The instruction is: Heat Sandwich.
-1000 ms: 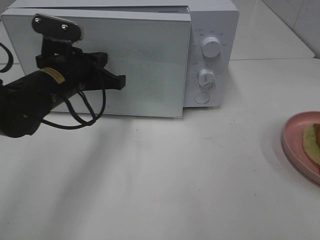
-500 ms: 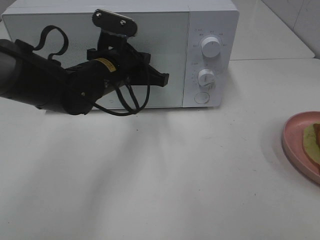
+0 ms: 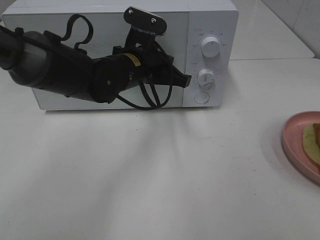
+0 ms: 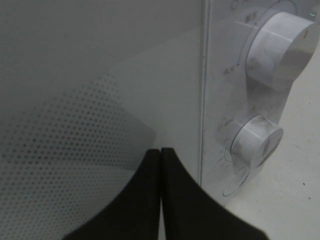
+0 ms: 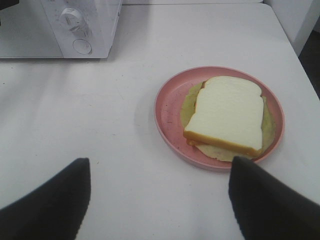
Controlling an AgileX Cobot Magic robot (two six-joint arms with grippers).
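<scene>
The sandwich (image 5: 227, 115), white bread over pale green lettuce, lies on a round pink plate (image 5: 167, 107); the exterior view catches only its edge (image 3: 313, 142) at the far right. My right gripper (image 5: 159, 167) hovers open above the table just short of the plate, one finger on each side, holding nothing. The white microwave (image 3: 210, 20) stands at the back with its door (image 3: 60, 22) shut. My left gripper (image 3: 185, 79) is shut and empty, its fingertips (image 4: 150, 165) against the door's right edge beside the lower knob (image 4: 257, 141).
The control panel carries an upper knob (image 3: 210, 47), a lower knob (image 3: 206, 78) and a round button (image 3: 201, 97). The left arm (image 3: 65, 70) and its cables stretch across the front of the door. White tabletop (image 3: 160, 175) lies between microwave and plate (image 3: 295, 145).
The microwave door, ajar a second ago, has swung shut. My left arm has swept rightward along the door to its right edge. The right gripper and plate have stayed put.
</scene>
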